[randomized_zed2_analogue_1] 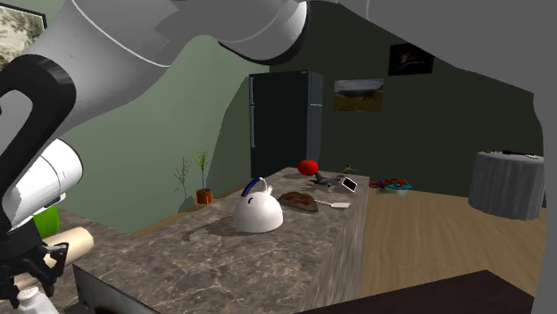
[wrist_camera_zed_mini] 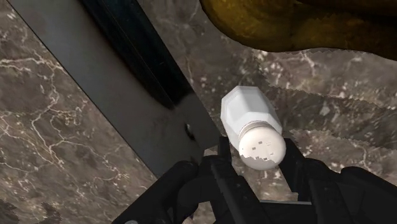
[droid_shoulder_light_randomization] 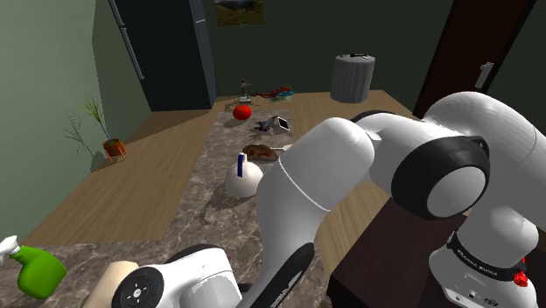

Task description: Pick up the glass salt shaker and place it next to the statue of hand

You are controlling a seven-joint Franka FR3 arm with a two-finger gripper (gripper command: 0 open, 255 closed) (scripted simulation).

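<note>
**Clasping the Shaker Over Veined Marble**

Holding a white salt shaker (wrist_camera_zed_mini: 251, 118) in the black gripper (wrist_camera_zed_mini: 259, 149), jaws parted only by the cap's width and pressing on both of its sides. Showing a faceted, matte body under a rounded cap dotted with small holes. Sitting low over the surface (wrist_camera_zed_mini: 76, 146), brown marble veined in white, between a grey-edged dark slab (wrist_camera_zed_mini: 133, 95) and a golden-brown rounded shape (wrist_camera_zed_mini: 299, 25); not telling whether lifted or resting. Carrying, farther along, a smooth white domed kettle (randomized_zed2_analogue_1: 258, 212) with a blue handle, and a glossy red tomato (randomized_zed2_analogue_1: 308, 167). Standing beyond on pale wooden floor (randomized_zed2_analogue_1: 419, 232): a tall dark fridge (randomized_zed2_analogue_1: 286, 125), a grey cylindrical bin (randomized_zed2_analogue_1: 506, 183) and a potted plant (randomized_zed2_analogue_1: 203, 189), against dull green walls (randomized_zed2_analogue_1: 205, 98).
</note>
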